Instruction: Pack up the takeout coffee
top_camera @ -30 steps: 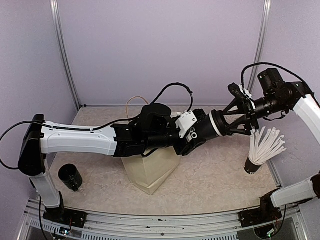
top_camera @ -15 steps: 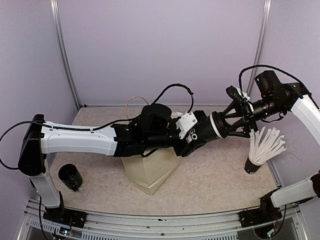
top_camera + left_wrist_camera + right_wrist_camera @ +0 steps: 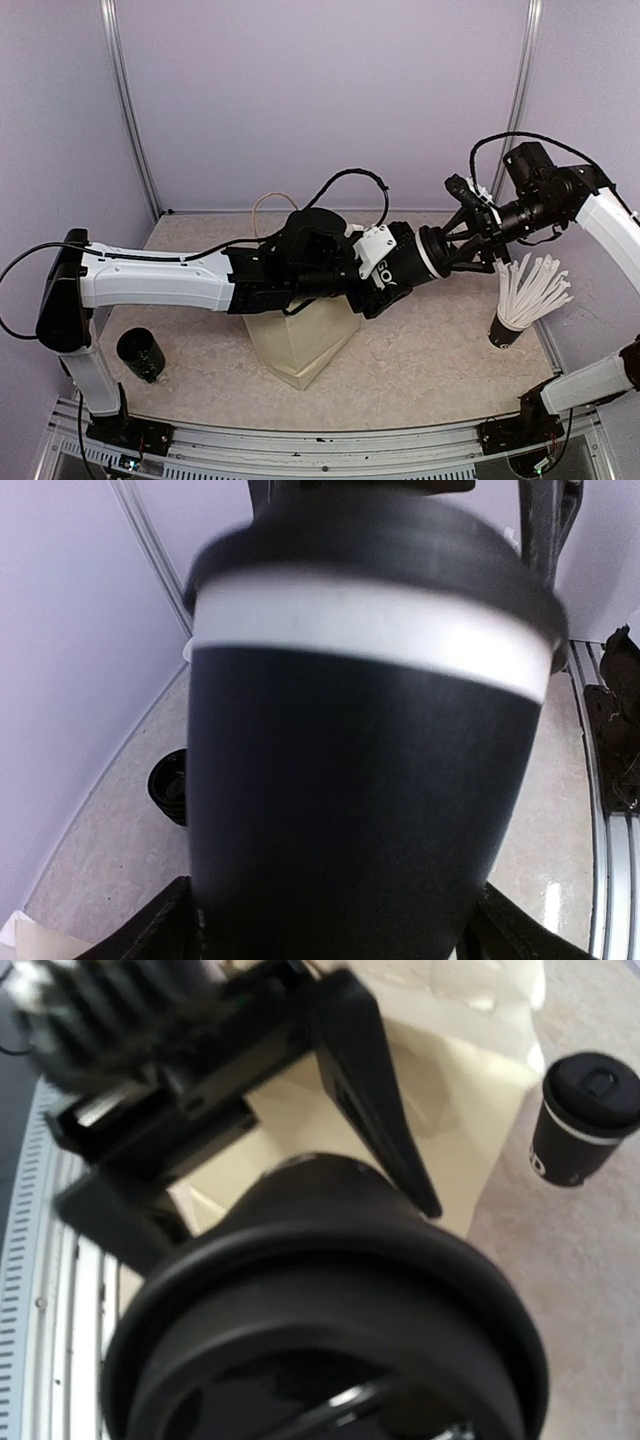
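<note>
Brings the right gripper (image 3: 450, 252) nearer than a second ago, fingers astride the lid (image 3: 330, 1300), grip unclear, to seat it on the cup (image 3: 360, 810) clamped between the left gripper (image 3: 397, 267)'s fingers.

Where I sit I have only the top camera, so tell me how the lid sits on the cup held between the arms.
Observer: Left wrist view: the lid is on the takeout coffee, a white band showing right under it.
Operator: Now report what the left arm hides from me.
Observer: Right wrist view: a second lidded cup stands upright on the table beside the paper bag, white print on its side.
</note>
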You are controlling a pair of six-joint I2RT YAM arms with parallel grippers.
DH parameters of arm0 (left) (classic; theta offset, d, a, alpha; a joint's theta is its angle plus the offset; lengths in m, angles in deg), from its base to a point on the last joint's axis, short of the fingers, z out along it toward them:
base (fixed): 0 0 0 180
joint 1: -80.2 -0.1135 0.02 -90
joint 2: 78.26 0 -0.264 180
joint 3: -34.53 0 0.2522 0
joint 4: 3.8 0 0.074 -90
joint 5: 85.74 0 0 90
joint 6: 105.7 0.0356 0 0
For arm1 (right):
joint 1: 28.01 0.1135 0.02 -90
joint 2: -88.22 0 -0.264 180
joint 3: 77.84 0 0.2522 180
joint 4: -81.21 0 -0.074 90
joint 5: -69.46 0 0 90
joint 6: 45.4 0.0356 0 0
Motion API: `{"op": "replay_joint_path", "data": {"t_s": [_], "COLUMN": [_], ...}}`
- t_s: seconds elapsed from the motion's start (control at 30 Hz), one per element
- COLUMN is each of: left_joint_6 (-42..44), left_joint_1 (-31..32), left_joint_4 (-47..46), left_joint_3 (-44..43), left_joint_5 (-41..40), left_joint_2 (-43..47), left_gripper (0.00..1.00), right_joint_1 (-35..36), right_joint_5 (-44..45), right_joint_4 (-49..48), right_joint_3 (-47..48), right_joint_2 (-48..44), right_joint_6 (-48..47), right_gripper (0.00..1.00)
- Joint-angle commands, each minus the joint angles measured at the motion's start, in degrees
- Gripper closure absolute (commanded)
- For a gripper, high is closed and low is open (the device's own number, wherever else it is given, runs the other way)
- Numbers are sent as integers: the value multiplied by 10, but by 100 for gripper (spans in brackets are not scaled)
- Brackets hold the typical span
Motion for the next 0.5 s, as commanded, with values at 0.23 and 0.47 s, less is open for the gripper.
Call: {"op": "replay_joint_path", "data": {"t_s": [0.23, 0.47], "left_joint_6": [21, -25], "left_joint_1": [72, 129], "left_joint_4": [47, 111], "left_joint_3": [-110, -151], "left_joint_5": [-70, -136], "left_joint_2": [51, 134], "left_gripper": [1, 1], "right_joint_1": [-16, -22], "right_joint_5": [104, 116], "right_joint_4": [36, 23], "right_joint_3": [144, 228], "right_joint_2": [46, 92], "right_joint_6": [16, 25], "right_gripper": [35, 34]}}
